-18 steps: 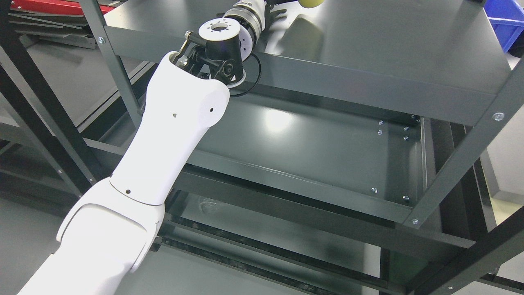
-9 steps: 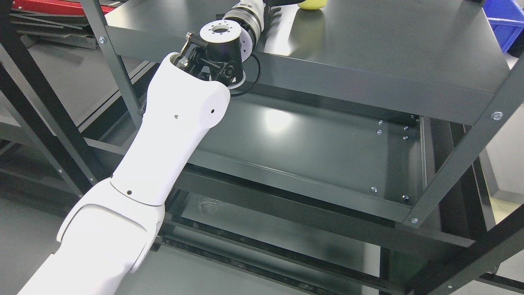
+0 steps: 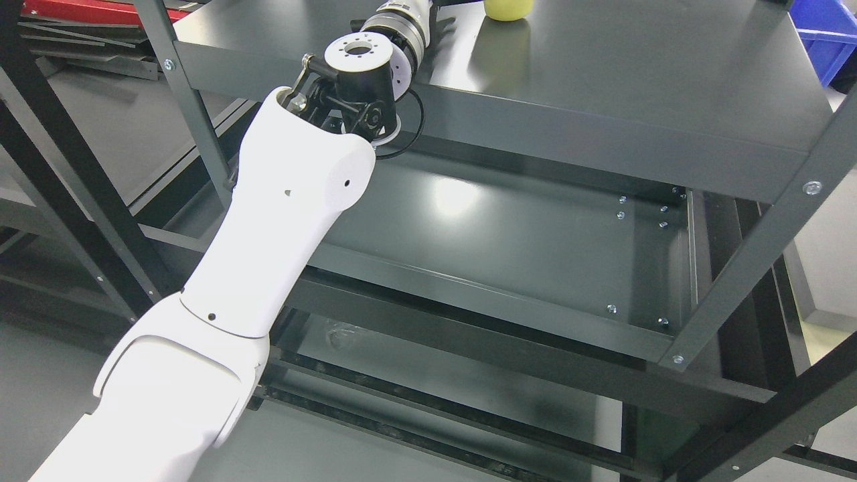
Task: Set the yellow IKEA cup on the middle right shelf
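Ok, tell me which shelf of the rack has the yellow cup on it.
The uppermost shelf in view: the yellow cup stands at its far edge, beside the left arm's wrist. The shelf below is bare.

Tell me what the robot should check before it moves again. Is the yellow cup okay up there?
1. Yellow cup resting on the shelf: ok, its bottom touches the surface.
2. Cup away from the shelf's front edge: ok, it sits far back.
3. Cup fully upright: cannot tell, its top is cut off by the picture.
4. Left hand let go of the cup: cannot tell, the hand is mostly out of the picture.
5. Room for the left arm to pull back: ok, nothing is in its way.
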You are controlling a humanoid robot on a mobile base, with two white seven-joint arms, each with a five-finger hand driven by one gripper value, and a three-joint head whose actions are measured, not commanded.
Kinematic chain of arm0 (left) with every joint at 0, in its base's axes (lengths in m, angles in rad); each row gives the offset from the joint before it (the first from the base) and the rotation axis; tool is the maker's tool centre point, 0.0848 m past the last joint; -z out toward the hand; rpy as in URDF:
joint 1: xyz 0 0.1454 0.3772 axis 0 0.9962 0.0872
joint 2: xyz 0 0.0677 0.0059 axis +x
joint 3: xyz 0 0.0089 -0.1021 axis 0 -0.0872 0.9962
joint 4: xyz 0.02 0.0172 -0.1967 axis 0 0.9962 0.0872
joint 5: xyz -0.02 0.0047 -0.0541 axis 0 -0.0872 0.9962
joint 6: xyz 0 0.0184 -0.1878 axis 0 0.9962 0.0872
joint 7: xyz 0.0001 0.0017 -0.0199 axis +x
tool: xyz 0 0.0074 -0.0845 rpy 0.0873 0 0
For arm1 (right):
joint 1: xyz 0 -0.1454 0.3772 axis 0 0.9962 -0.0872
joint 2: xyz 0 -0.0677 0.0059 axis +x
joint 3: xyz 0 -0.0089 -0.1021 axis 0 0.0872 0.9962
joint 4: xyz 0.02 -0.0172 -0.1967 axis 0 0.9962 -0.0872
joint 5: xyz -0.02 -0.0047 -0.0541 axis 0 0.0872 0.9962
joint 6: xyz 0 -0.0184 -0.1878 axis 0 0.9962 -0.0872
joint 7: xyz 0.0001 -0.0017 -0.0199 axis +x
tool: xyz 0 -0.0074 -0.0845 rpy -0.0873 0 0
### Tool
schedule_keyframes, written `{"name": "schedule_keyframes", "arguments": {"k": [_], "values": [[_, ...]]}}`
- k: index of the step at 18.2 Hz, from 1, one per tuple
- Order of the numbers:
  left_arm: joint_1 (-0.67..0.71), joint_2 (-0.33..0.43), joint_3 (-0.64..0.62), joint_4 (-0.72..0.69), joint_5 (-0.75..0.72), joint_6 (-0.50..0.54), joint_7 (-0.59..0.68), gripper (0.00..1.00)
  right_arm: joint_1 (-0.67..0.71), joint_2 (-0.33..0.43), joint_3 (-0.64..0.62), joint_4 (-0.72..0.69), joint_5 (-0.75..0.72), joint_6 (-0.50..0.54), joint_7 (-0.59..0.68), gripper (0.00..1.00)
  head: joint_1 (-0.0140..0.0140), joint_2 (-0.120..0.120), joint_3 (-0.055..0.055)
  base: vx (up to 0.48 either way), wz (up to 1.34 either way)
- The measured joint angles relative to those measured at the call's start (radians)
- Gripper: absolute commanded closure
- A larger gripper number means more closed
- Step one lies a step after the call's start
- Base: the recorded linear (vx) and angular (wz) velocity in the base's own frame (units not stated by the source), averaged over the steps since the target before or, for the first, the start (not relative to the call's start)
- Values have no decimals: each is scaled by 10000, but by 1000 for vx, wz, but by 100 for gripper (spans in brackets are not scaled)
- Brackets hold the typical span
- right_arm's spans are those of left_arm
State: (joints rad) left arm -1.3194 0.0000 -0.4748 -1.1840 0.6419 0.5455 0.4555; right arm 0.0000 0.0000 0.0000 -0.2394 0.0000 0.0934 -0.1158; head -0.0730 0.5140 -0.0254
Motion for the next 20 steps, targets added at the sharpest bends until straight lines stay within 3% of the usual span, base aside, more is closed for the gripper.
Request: {"name": "schedule_keyframes", "arguments": {"k": [13, 20], "values": [[788, 1, 368, -854, -463, -1626, 0, 1, -1, 0, 0, 0, 0, 0, 0, 1, 0, 0, 0, 0, 0], [1609, 1, 443, -1550, -1472, -3865, 0, 1, -1, 0, 0, 0, 0, 0, 0, 1, 0, 0, 0, -21, 0]]}}
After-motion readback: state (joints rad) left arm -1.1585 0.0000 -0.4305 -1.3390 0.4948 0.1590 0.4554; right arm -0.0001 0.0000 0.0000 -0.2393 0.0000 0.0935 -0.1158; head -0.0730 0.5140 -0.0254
